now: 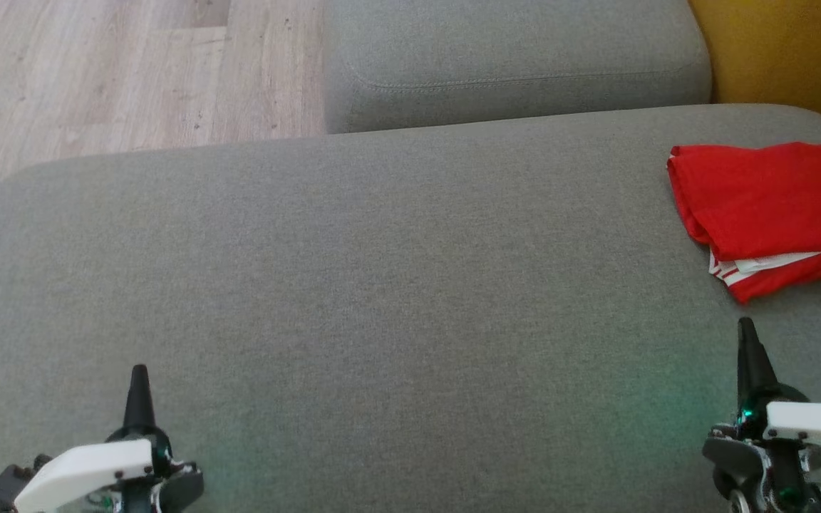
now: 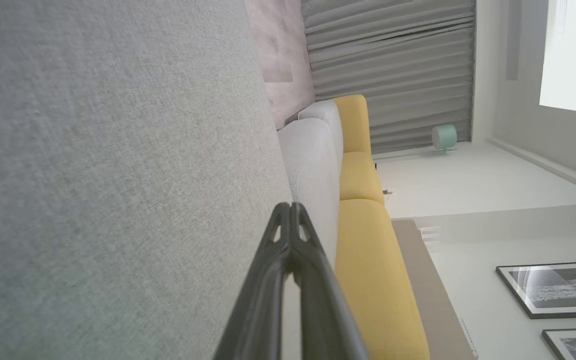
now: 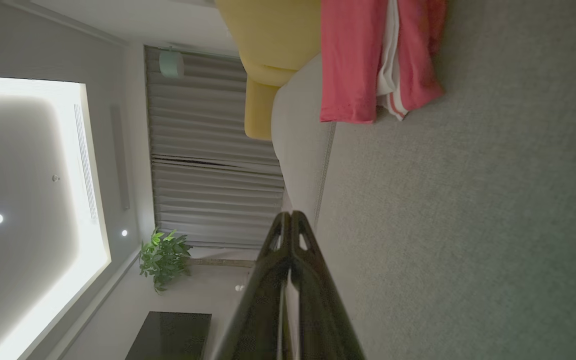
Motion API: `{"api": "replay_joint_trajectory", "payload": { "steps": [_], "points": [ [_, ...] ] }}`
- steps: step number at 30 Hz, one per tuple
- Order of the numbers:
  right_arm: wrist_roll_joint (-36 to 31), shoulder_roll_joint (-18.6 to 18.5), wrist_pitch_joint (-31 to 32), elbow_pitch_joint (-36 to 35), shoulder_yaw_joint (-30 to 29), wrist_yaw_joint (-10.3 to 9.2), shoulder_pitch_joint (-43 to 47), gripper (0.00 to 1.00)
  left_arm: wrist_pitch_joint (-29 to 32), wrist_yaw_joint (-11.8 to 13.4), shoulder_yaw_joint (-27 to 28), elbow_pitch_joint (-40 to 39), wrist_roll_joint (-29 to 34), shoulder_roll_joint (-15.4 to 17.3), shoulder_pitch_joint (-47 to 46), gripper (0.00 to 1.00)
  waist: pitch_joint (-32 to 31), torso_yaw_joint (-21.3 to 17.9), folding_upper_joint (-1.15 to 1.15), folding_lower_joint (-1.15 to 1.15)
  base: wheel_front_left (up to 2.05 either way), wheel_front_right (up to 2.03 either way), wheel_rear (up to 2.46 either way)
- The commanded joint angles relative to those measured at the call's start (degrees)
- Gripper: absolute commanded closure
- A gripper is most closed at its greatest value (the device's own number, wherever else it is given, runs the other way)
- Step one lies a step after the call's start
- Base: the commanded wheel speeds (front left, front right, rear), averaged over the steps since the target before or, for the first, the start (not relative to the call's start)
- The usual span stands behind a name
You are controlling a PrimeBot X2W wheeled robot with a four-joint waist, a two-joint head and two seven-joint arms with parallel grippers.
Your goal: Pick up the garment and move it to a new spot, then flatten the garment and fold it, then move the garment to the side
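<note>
While my right tool (image 1: 745, 326) and left tool (image 1: 139, 372) sit pinched shut, holding nothing, the folded red garment (image 1: 767, 199) lies on the sofa cushion (image 1: 382, 285) near twelve o'clock of the right one, long axis three-to-nine. Right arm's nearer!

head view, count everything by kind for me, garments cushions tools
red garment: 1
grey cushions: 2
yellow cushion: 1
tools: 2, left tool and right tool, both shut
total: 6
</note>
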Motion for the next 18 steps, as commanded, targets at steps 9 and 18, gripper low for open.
{"api": "replay_joint_trajectory", "payload": {
  "steps": [9, 18],
  "points": [
    [6.63, -1.15, 1.77, -1.67, 0.06, -0.04, -4.76, 1.0, 1.89, -1.25, 3.53, -1.16, -6.7, 0.51, -4.67, 1.0, 0.47, -0.26, 0.0, 0.0, 0.0, 0.0, 0.0],
    [9.22, -1.06, 2.59, -1.59, -0.43, -0.04, -5.52, 1.0, 2.72, -1.58, 4.27, -0.98, -9.37, 0.39, -5.39, 1.0, 0.7, -0.38, 0.0, 0.0, 0.0, 0.0, 0.0]
  ]
}}
